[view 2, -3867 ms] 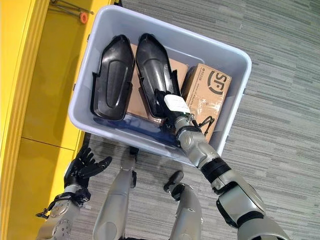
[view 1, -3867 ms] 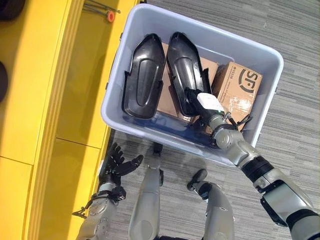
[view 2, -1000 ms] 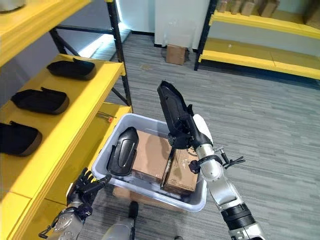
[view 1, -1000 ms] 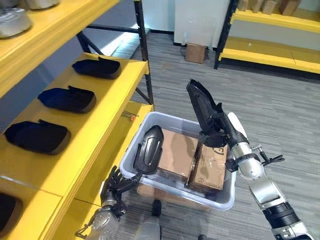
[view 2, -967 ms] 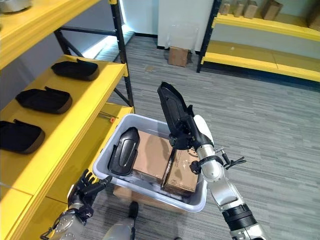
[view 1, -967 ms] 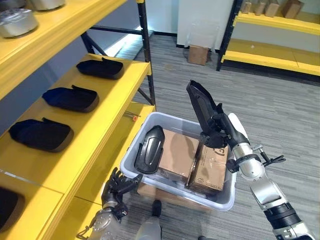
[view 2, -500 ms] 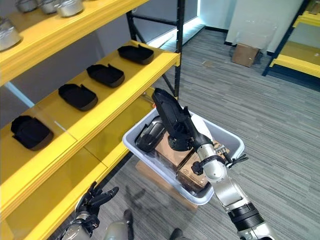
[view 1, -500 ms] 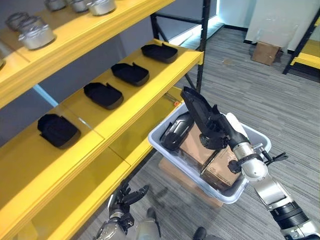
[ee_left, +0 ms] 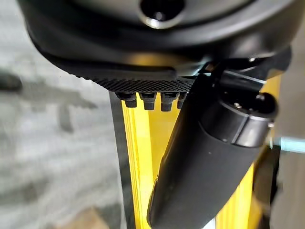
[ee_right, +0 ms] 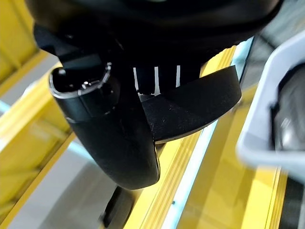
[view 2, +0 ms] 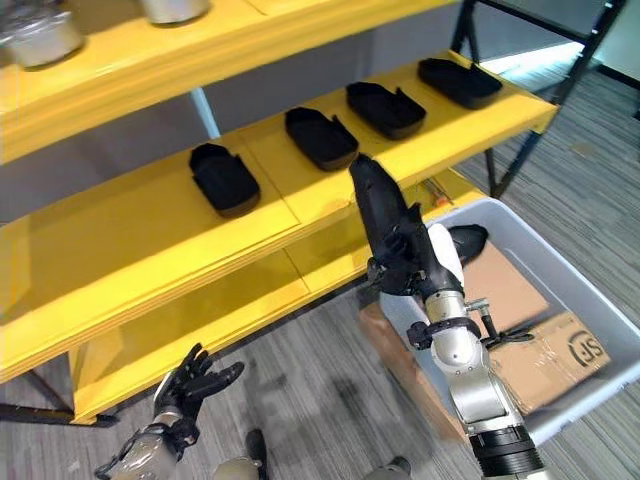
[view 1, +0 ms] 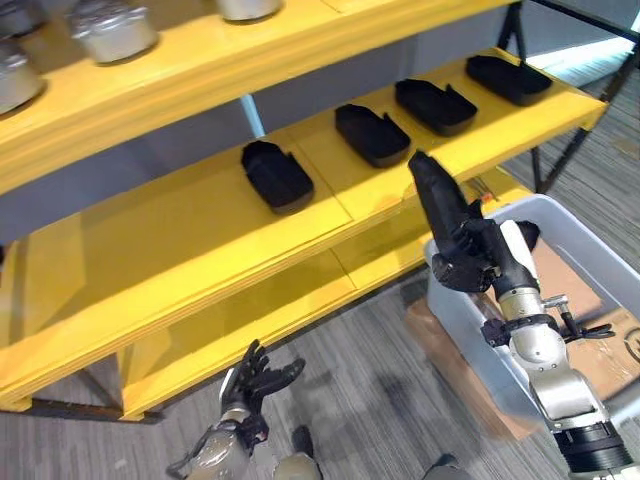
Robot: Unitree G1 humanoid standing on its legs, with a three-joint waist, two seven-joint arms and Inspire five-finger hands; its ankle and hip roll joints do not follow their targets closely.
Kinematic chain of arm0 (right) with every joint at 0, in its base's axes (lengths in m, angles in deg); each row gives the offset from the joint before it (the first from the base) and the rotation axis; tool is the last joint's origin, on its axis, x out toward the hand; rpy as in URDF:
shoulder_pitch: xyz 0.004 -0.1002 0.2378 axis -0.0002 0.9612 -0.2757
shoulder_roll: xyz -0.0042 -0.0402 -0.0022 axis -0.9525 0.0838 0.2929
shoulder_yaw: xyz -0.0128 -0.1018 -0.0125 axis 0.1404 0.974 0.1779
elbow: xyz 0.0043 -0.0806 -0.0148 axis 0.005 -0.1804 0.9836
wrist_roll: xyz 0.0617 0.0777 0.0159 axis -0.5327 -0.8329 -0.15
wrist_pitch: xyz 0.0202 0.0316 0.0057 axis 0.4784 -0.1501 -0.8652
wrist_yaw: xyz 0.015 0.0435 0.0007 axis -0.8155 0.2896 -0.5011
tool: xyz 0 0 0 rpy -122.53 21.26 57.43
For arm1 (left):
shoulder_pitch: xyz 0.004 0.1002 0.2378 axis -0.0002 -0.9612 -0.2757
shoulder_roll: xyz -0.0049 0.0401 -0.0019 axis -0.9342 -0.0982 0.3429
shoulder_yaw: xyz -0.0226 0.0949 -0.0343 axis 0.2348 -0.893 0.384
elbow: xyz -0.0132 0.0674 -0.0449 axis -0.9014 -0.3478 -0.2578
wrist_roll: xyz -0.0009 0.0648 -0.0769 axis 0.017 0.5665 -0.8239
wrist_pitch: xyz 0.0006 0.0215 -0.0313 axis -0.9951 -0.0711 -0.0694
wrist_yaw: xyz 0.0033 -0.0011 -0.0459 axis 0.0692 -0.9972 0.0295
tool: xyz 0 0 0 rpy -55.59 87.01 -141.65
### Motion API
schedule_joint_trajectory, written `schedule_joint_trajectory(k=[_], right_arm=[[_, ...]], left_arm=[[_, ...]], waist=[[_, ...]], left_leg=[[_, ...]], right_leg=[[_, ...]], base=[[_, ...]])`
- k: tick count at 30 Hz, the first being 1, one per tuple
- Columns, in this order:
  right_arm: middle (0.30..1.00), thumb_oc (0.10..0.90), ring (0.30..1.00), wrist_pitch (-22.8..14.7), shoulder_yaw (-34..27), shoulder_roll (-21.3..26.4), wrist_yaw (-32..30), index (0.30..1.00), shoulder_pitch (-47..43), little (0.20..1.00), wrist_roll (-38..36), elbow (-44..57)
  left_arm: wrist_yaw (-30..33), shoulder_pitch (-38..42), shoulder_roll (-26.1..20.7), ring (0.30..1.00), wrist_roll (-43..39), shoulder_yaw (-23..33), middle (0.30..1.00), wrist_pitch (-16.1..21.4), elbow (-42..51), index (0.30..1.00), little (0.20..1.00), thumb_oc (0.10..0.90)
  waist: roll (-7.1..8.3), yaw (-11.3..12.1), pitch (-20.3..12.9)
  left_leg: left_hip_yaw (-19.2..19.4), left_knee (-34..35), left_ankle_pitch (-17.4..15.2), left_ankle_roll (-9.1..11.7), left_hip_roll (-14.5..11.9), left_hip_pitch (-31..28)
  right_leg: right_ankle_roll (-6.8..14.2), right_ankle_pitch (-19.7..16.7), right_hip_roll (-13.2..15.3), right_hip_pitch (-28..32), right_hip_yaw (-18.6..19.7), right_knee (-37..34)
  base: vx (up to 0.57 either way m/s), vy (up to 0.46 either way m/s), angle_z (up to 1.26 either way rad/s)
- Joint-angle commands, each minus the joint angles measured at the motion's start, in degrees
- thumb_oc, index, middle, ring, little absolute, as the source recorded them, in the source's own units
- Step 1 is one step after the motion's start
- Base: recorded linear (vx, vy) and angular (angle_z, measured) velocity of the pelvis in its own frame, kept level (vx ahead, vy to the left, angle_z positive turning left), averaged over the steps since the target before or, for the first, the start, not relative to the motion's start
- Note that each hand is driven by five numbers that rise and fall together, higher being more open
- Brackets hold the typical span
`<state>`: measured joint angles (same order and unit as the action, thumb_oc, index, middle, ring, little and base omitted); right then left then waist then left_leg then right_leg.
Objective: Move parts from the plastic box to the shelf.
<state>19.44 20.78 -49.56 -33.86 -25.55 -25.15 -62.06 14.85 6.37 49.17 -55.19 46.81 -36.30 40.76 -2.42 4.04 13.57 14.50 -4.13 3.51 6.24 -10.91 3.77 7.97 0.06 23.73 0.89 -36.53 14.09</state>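
Four black parts (view 1: 278,176) already sit on the yellow shelf (view 1: 180,240), a fifth part (view 1: 438,195) is pinched upright in the right hand (view 1: 470,262), one more lies in the plastic box (view 2: 585,295) at 3 o'clock, and the left hand (view 1: 252,385) hangs spread.

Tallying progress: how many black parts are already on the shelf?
4, in a row on the middle shelf: parts at. Others may lie outside the view.

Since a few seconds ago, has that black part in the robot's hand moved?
Yes. The black part, gripped by the right hand, has come up out of the plastic box and now stands before the shelf edge.
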Motion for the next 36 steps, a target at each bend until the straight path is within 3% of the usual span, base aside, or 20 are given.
schedule_joint_trajectory(k=[1,4,5,11,15,16,17,18,20,22,23,25,26,28,31,36], right_arm=[[0.3,0.4,0.3,-6.5,-4.2,2.1,-3.8,0.3,-7.2,0.3,2.8,8.3],[0.3,0.4,0.3,-6.4,-4.2,1.5,-3.4,0.3,-6.6,0.3,3.3,8.3],[0.3,0.4,0.3,-6.3,-4.0,1.0,-3.1,0.3,-6.1,0.3,4.0,8.4],[0.3,0.4,0.3,-5.8,-2.7,-0.4,-2.3,0.3,-6.4,0.3,5.5,8.1],[0.3,0.4,0.3,-5.7,-1.6,-1.6,-2.1,0.3,-6.7,0.3,6.0,7.4],[0.3,0.4,0.3,-5.6,-1.2,-1.8,-1.8,0.3,-6.7,0.3,6.2,7.2],[0.3,0.4,0.3,-5.7,-1.5,-1.5,-1.6,0.3,-5.9,0.3,6.4,7.2],[0.3,0.4,0.3,-5.9,-2.2,-1.3,-1.5,0.3,-5.1,0.3,6.3,7.4],[0.3,0.4,0.3,-6.5,-3.2,-1.3,-1.3,0.3,-4.1,0.3,5.4,7.7],[0.3,0.4,0.3,-6.6,-3.2,-1.5,-1.3,0.3,-4.1,0.3,5.0,7.8],[0.3,0.4,0.3,-7.0,-2.9,-1.5,-1.2,0.3,-4.5,0.3,4.3,7.9],[0.3,0.4,0.3,-7.0,-2.9,-1.5,-0.9,0.3,-4.5,0.3,4.1,7.9],[0.3,0.4,0.3,-7.4,-2.1,-1.2,-0.8,0.3,-5.7,0.3,4.2,7.7],[0.3,0.4,0.3,-7.2,-1.3,-1.2,-0.7,0.3,-7.1,0.3,4.7,7.8],[0.3,0.4,0.3,-7.4,-1.6,-1.6,-0.1,0.3,-5.9,0.3,4.8,8.2],[0.3,0.4,0.3,-7.9,-1.3,-1.3,0.8,0.3,-5.9,0.3,4.4,8.9]], left_arm=[[-1.3,1.5,-1.2,1.0,2.3,0.7,1.0,3.4,6.6,1.0,1.0,0.9],[-1.3,1.3,-1.3,1.0,3.1,0.9,1.0,3.3,6.5,1.0,1.0,0.9],[-1.3,0.8,-1.3,1.0,3.4,1.4,1.0,3.2,6.9,1.0,1.0,0.9],[-1.5,0.0,-1.9,1.0,4.9,2.6,1.0,2.9,7.7,1.0,1.0,0.9],[-1.4,-0.6,-2.6,1.0,6.4,3.3,1.0,2.9,8.1,1.0,1.0,0.9],[-1.3,-0.4,-3.2,1.0,6.5,3.5,1.0,2.8,8.2,1.0,1.0,0.9],[-1.2,0.1,-3.9,1.0,6.8,3.4,1.0,2.7,7.9,1.0,1.0,0.9],[-1.3,0.9,-4.4,1.0,7.4,3.5,1.0,2.7,7.5,1.0,1.0,0.9],[-1.7,1.2,-4.1,1.0,8.5,3.4,1.0,2.7,7.3,1.0,1.0,0.9],[-1.8,1.3,-4.0,1.0,8.6,3.4,1.0,2.7,7.3,1.0,1.0,0.9],[-1.7,1.8,-3.9,1.0,8.4,3.2,1.0,2.7,7.0,1.0,1.0,0.9],[-1.8,1.8,-3.7,1.0,8.5,3.2,1.0,2.6,6.8,1.0,1.0,0.9],[-1.5,1.9,-3.4,1.0,8.0,3.3,1.0,2.9,6.2,1.0,1.0,0.9],[-1.6,1.6,-3.2,1.0,7.8,3.8,1.0,3.2,6.1,1.0,1.0,0.9],[-2.0,0.9,-2.1,1.0,8.2,4.2,1.0,3.4,6.1,1.0,1.0,0.9],[-1.7,0.5,-1.3,1.0,7.2,4.8,1.0,3.9,6.4,1.0,1.0,0.9]], waist=[[2.4,-1.3,-3.4],[3.48,-0.5,-3.5],[4.7,0.1,-4.0],[7.24,2.3,-5.2],[8.19,3.0,-5.7],[8.52,2.8,-5.5],[8.39,1.5,-4.7],[7.76,0.5,-4.0],[6.84,-0.7,-3.2],[6.72,-0.9,-3.0],[6.53,-1.4,-2.3],[6.46,-1.6,-2.2],[6.15,-2.8,-1.9],[6.53,-2.7,-1.6],[7.4,-2.8,-3.4],[6.92,-3.2,-6.1]], left_leg=[[-0.2,0.3,-3.7,-0.2,-3.9,-2.8],[-1.0,0.0,-4.9,-1.0,-2.0,-2.1],[-1.8,0.0,-6.4,-2.3,0.7,-1.8],[-3.3,-2.5,-10.1,-5.6,6.2,-0.1],[-4.7,-3.2,-12.0,-7.9,9.5,-0.5],[-5.4,-2.8,-12.1,-8.6,10.2,-0.9],[-6.9,-1.8,-10.4,-9.6,11.2,-1.2],[-8.5,-0.2,-9.4,-10.0,11.8,-1.9],[-10.0,2.1,-8.3,-10.3,11.7,-3.9],[-10.2,2.7,-8.0,-10.3,11.6,-4.4],[-10.8,3.4,-7.6,-10.0,11.4,-4.7],[-11.2,4.0,-7.5,-9.7,11.3,-5.1],[-12.7,4.4,-7.5,-9.2,11.2,-5.5],[-13.1,4.0,-8.3,-8.5,11.1,-6.2],[-12.8,4.4,-9.4,-7.9,11.3,-7.4],[-13.1,3.6,-10.3,-6.5,9.0,-8.0]], right_leg=[[2.2,2.0,0.9,0.4,1.4,0.5],[3.3,0.4,2.2,1.5,0.3,-0.8],[4.7,-2.8,3.9,2.1,-0.2,-2.0],[6.5,-9.3,8.0,4.0,-1.5,-2.3],[6.4,-12.2,10.1,4.4,-0.4,0.9],[6.2,-12.8,10.1,3.5,2.2,3.0],[4.5,-13.7,7.8,0.9,9.1,5.3],[3.3,-11.3,3.2,-2.7,14.6,7.3],[0.7,-4.6,-2.9,-7.0,16.6,8.9],[0.5,-3.8,-3.8,-7.7,16.4,8.6],[0.0,-2.0,-6.5,-10.2,17.5,6.7],[0.2,-2.3,-7.2,-10.1,19.0,4.2],[0.8,-3.2,-9.8,-12.8,25.7,-0.2],[2.2,-7.2,-8.8,-13.2,27.9,-7.0],[2.4,-6.8,-9.4,-9.1,27.0,-10.9],[1.7,-4.8,-11.4,-6.4,25.7,-11.6]], base=[[0.03,0.205,0.22],[0.03,0.205,0.29],[0.05,0.234,0.38],[0.05,0.241,0.33],[0.06,0.247,0.5],[0.02,0.283,0.48],[0.01,0.306,0.97],[0.0,0.303,1.2],[0.07,0.149,0.93],[0.03,0.01,0.31],[0.01,-0.043,0.3],[0.03,-0.064,0.21],[0.1,-0.145,0.35],[0.14,-0.186,0.23],[0.16,-0.148,0.02],[0.17,-0.176,0.25]])
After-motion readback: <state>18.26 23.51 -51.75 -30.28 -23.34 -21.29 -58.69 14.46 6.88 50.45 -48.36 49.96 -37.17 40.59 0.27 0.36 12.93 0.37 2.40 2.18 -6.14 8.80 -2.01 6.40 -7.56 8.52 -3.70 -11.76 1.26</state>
